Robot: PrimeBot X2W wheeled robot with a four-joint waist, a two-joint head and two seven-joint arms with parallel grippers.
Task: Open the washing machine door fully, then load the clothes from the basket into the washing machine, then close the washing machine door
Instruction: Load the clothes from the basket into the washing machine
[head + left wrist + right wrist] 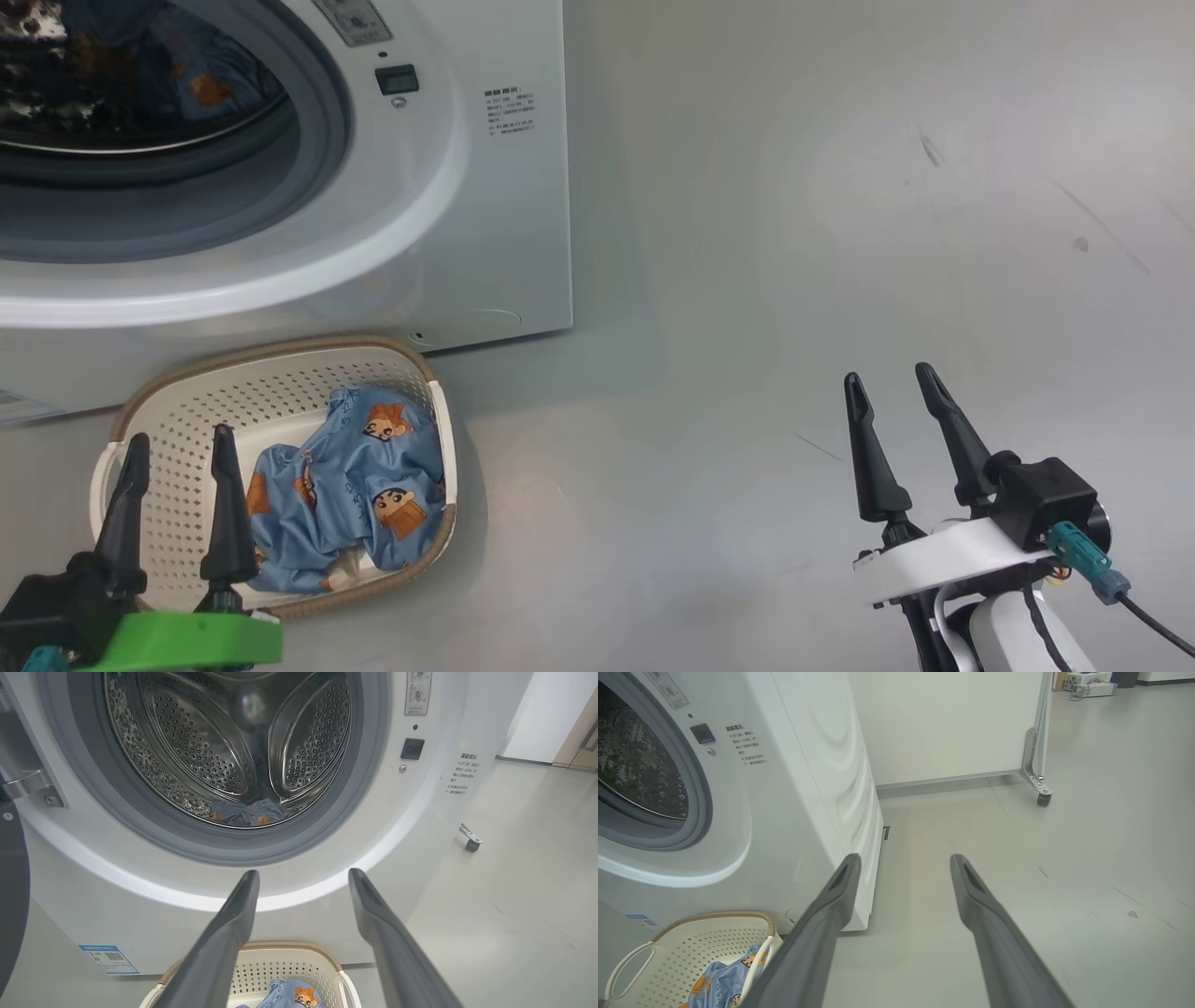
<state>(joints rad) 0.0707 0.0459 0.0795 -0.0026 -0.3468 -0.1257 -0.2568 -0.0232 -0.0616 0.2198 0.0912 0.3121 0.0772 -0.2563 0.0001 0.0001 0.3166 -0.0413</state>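
One crumpled printed garment lies in the perforated plastic basket.

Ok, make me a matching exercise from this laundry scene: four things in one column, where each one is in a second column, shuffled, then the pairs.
Column one:
1. basket
2. steel drum
3. right end effector
4. blue label sticker

Column two:
A. on the washing machine's lower front
B. above bare floor, open and empty, right of the washing machine
C. on the floor at the washing machine's foot, with a light blue cartoon-print garment inside
D. inside the washing machine, with some blue cloth at its bottom

Pairs: 1-C, 2-D, 3-B, 4-A.
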